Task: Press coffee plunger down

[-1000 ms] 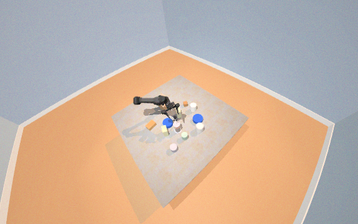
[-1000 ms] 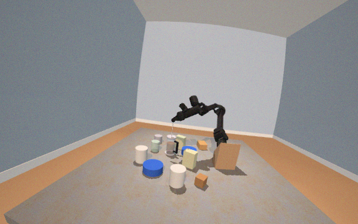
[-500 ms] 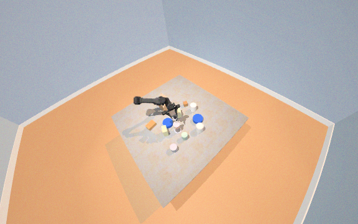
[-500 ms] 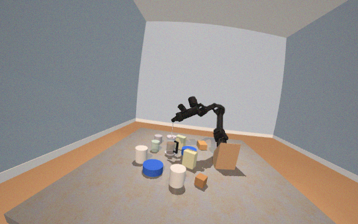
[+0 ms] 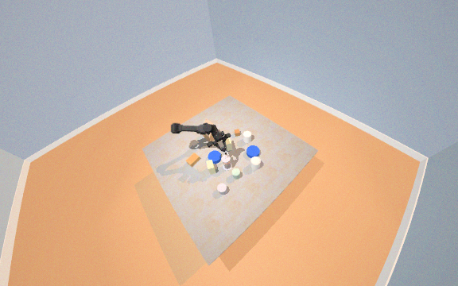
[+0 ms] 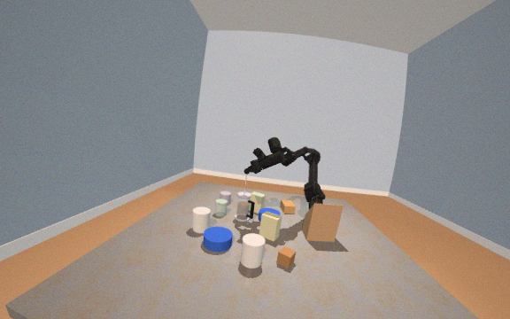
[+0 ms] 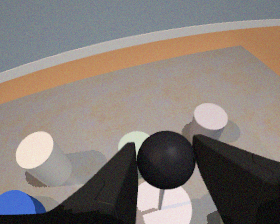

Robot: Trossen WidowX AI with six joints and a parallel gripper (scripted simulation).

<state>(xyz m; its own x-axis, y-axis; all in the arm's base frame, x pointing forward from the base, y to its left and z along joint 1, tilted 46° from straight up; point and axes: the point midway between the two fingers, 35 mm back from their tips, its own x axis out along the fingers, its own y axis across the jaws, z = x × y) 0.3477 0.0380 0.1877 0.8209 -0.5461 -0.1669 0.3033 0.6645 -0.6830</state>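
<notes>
- the single black arm (image 5: pixel 191 128) (image 6: pixel 312 173) rises from its base, bends at a high elbow and reaches outward.
- the wrist (image 6: pixel 287 156) slopes downward toward the fingertips.
- the gripper (image 5: pixel 225 149) (image 6: pixel 247 171) (image 7: pixel 164 145) is partly closed, its two tapered fingers clamped on something between them.
</notes>
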